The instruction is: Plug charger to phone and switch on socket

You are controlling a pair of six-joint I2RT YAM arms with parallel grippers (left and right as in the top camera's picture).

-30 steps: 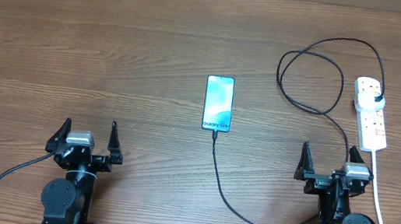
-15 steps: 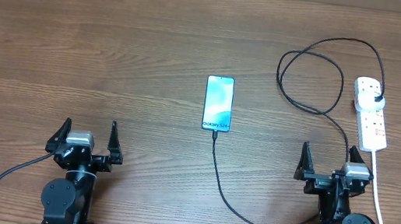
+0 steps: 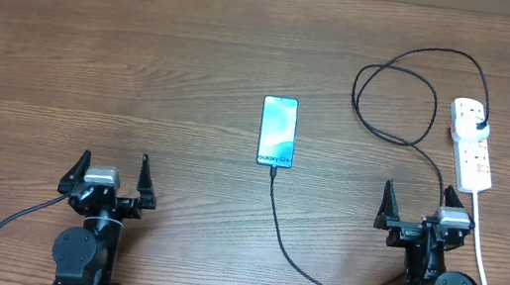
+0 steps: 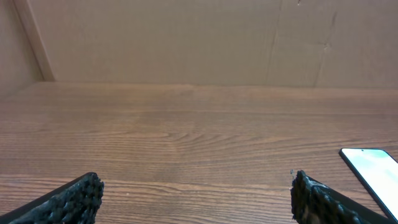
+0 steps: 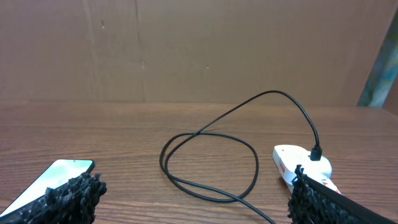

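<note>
You have the phone (image 3: 278,131) lying flat, the charger (image 3: 275,215) tip at its near edge and the plug in the socket (image 3: 471,143). Left gripper (image 3: 112,173) and right gripper (image 3: 416,208): both spread wide, empty.

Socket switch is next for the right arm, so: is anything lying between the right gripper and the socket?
Only the black charger cable runs across the table between the right gripper and the socket; nothing else shows there.
</note>
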